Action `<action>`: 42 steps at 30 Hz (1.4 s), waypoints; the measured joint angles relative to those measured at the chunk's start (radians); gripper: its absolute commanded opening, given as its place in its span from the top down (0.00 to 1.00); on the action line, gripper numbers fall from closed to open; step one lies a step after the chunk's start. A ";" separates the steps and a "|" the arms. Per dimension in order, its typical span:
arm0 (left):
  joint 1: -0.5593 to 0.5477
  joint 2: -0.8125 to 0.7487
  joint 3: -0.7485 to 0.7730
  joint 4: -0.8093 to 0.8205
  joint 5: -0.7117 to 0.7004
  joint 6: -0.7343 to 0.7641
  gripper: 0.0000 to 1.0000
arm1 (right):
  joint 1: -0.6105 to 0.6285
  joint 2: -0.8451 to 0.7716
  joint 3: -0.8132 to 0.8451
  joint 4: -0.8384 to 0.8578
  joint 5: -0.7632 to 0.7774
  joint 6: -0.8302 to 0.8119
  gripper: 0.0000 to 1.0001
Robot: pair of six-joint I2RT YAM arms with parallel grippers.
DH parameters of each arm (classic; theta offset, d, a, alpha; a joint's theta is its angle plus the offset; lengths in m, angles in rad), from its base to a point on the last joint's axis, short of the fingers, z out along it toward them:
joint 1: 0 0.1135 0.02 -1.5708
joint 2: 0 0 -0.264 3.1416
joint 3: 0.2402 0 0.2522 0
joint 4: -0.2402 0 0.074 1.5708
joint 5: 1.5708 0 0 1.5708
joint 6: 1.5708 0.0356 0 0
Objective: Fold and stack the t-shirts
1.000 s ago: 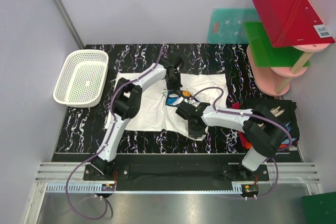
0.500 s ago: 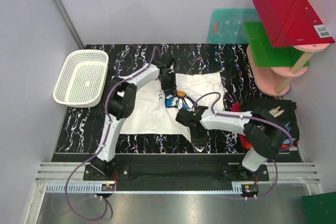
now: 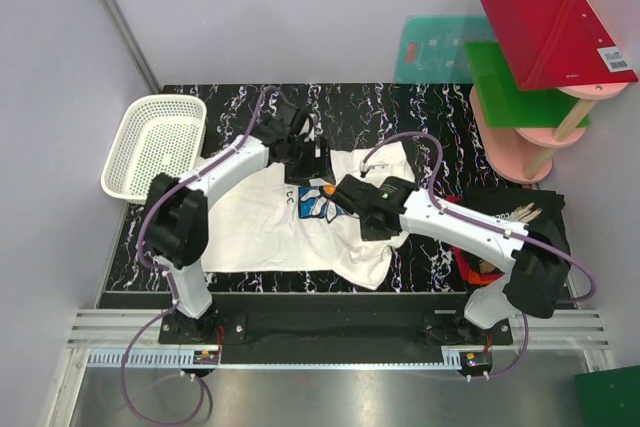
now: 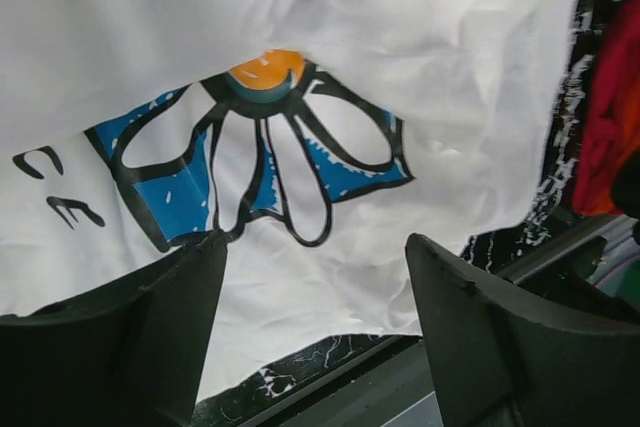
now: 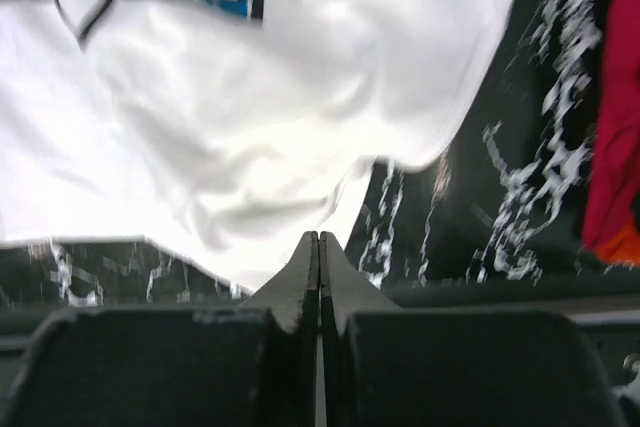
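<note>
Black marbled table [image 3: 420,117], grey walls, white mesh basket [image 3: 155,147] at the far left corner. White tee [image 3: 260,232] lies spread mid-table, mostly flat, daisy print [image 3: 322,202] face up, near right corner rumpled. Left gripper [image 3: 305,160] sits over the tee's far edge, just beyond the print. In the left wrist view its fingers [image 4: 150,327] stand wide apart and grip nothing, with the tee [image 4: 450,97] and daisy [image 4: 265,162] lying below and ahead of them. A fold of cloth covers the top of the orange centre. Right gripper [image 3: 375,225] is over the tee's right part, just right of the print. In the right wrist view, right gripper [image 5: 318,247] has its jaws pressed flush together, tips pointing at the tee's [image 5: 300,117] rumpled edge. Can't tell if it touches the cloth. Black tee [image 3: 490,202] is folded at the table's right side, partly under the right arm and apart from the white one. Red-orange tee [image 3: 466,269] shows at its near left edge, clear of both grippers.
</note>
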 measured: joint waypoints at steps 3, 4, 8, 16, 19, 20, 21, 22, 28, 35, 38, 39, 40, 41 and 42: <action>0.004 -0.077 -0.008 0.032 0.019 0.010 0.27 | -0.051 -0.019 0.001 0.064 0.108 -0.051 1.00; 0.005 -0.092 -0.014 0.041 0.023 0.011 0.32 | -0.090 -0.011 0.002 0.093 0.132 -0.074 1.00; 0.006 -0.142 -0.057 0.050 0.022 0.018 1.00 | -0.264 0.083 0.027 0.232 0.175 -0.183 1.00; 0.011 -0.220 -0.143 0.016 -0.093 0.035 1.00 | -0.393 0.383 0.182 0.455 0.081 -0.414 1.00; 0.014 -0.229 -0.158 0.013 -0.115 0.038 1.00 | -0.391 0.454 0.270 0.491 0.032 -0.461 1.00; 0.015 -0.229 -0.164 0.013 -0.120 0.038 1.00 | -0.391 0.484 0.315 0.499 0.016 -0.477 1.00; 0.016 -0.229 -0.171 0.013 -0.122 0.038 1.00 | -0.391 0.506 0.343 0.507 0.011 -0.486 1.00; 0.017 -0.229 -0.180 0.013 -0.126 0.038 1.00 | -0.391 0.532 0.376 0.512 0.000 -0.496 1.00; 0.017 -0.229 -0.231 0.010 -0.137 0.038 1.00 | -0.410 0.710 0.589 0.456 -0.052 -0.533 1.00; 0.017 -0.230 -0.259 -0.011 -0.160 0.038 1.00 | -0.492 0.872 0.804 0.329 -0.123 -0.558 1.00; 0.017 -0.230 -0.259 -0.018 -0.166 0.037 1.00 | -0.534 0.922 0.895 0.279 -0.138 -0.559 1.00; 0.017 -0.230 -0.259 -0.019 -0.169 0.037 1.00 | -0.550 0.941 0.926 0.264 -0.139 -0.559 1.00; 0.017 -0.230 -0.260 -0.021 -0.171 0.037 1.00 | -0.567 0.961 0.958 0.248 -0.140 -0.559 1.00; 0.017 -0.230 -0.260 -0.022 -0.171 0.037 1.00 | -0.582 0.976 0.982 0.237 -0.146 -0.558 1.00; 0.017 -0.230 -0.261 -0.023 -0.172 0.037 1.00 | -0.598 0.993 1.019 0.218 -0.155 -0.558 1.00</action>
